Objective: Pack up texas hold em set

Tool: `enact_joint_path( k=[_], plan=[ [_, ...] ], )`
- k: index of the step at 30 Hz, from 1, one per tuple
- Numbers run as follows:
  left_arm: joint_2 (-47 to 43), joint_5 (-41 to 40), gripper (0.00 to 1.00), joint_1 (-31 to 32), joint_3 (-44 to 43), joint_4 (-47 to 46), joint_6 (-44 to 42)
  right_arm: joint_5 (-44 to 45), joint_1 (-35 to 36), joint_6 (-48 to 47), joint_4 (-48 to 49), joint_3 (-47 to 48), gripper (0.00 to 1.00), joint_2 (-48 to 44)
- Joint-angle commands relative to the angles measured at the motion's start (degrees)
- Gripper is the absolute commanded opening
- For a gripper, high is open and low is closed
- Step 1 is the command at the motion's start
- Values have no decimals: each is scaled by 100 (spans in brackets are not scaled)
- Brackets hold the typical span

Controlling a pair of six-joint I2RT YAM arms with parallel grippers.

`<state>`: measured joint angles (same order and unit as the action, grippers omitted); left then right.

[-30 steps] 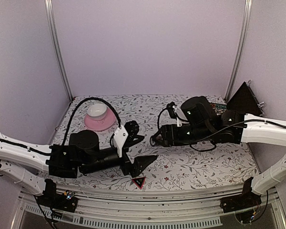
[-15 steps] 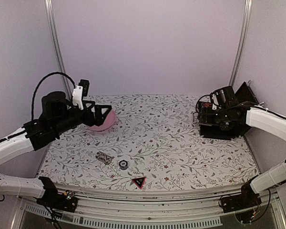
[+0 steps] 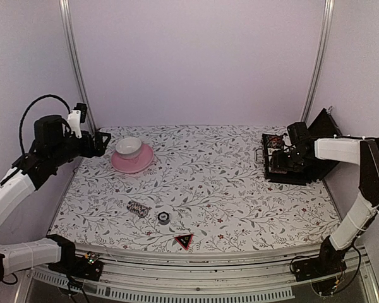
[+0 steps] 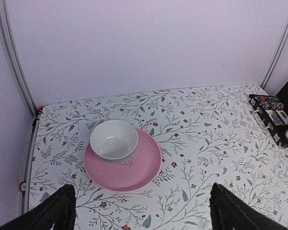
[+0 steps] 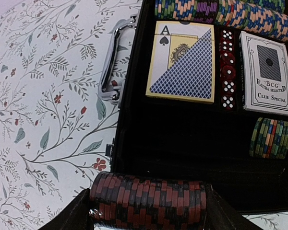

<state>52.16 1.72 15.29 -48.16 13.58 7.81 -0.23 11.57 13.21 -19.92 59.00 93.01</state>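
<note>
Right end effector [image 5: 148, 203] clamps a chip roll [image 5: 149, 194] by the case [image 5: 182, 143]; one deck [image 5: 267, 72] reads "BCG Extra Selected Club Special". Left end effector [image 4: 141, 213] is spread apart.

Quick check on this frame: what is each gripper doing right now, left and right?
Left gripper: open, holding nothing.
Right gripper: closed on a red-and-black chip roll, at the edge of the open case.
</note>
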Motion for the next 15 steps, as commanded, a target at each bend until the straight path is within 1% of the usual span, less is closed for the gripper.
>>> enact_joint_path(
  k=[1,11,15],
  plan=[
    [-138,-440,97,-92,72,143,-430,-55,-159,-246,510,462,46,369],
    [-189,-316,97,-114,280,13,-421,131,-276,-292,647,945,46,985],
    [-189,-349,97,-120,290,8,-421,203,-295,-301,639,990,46,1186]
  ],
)
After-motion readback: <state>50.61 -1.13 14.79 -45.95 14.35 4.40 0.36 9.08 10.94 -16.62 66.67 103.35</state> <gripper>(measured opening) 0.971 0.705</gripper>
